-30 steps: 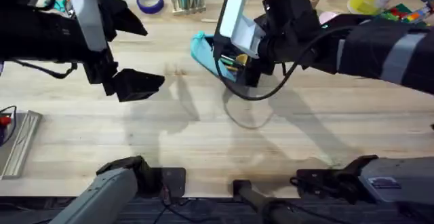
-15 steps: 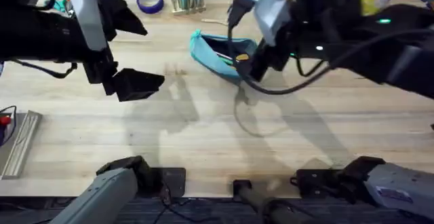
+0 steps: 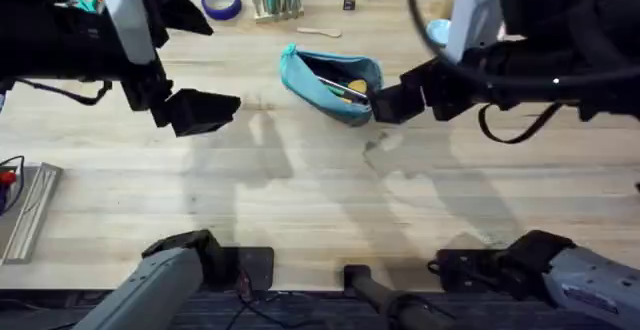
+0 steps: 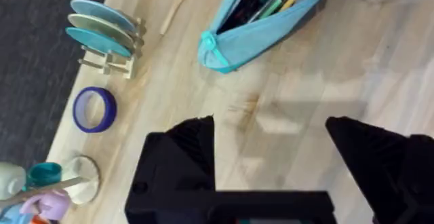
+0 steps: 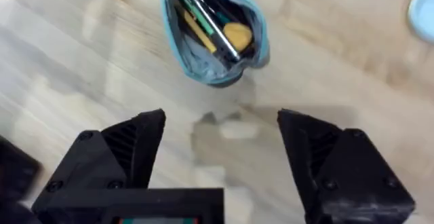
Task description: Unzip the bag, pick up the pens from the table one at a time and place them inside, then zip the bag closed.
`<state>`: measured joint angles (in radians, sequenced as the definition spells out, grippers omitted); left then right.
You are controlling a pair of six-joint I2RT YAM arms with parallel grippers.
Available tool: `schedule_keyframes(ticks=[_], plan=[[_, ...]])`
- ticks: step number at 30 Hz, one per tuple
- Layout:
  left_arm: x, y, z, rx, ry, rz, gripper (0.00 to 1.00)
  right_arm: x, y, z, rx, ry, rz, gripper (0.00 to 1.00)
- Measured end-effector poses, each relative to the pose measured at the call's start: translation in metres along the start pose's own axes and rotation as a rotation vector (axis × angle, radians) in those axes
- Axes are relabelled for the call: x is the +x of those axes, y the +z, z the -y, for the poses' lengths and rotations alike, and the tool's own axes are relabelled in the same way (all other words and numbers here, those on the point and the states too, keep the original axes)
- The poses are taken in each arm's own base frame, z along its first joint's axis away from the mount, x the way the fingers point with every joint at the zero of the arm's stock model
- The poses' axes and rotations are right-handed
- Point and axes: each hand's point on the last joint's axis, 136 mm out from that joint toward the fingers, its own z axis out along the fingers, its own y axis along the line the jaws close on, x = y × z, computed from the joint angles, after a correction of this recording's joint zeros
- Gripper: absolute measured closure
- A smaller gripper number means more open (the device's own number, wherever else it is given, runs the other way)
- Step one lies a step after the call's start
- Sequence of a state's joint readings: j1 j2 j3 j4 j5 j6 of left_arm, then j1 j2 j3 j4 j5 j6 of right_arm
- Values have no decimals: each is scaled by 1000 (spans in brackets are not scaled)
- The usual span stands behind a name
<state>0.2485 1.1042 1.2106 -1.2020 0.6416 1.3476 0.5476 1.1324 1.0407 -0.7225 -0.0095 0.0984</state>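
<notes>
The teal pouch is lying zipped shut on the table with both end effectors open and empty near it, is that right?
Not quite: the teal pouch is unzipped and gaping, with pens visible inside, as the right wrist view shows. The rest holds: it lies on the table, and the left end effector and right end effector are open and empty.

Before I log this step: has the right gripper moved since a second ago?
Yes. The right gripper has pulled back rightward off the bag, now beside its right end.
</notes>
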Motion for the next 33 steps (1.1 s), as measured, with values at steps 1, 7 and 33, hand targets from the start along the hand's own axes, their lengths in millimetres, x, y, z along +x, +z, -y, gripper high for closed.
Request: schedule_keyframes(ticks=[1,7,33], plan=[[-1,0,-2,-6,5,3,8,1,-2,1,0,45,-8,5],[-10,1,-12,-32,35,57,9,2,-4,3,4,184,-16,5],[69,68,-77,61,-151,303,9,-18,-4,0,-18,229,63,3]])
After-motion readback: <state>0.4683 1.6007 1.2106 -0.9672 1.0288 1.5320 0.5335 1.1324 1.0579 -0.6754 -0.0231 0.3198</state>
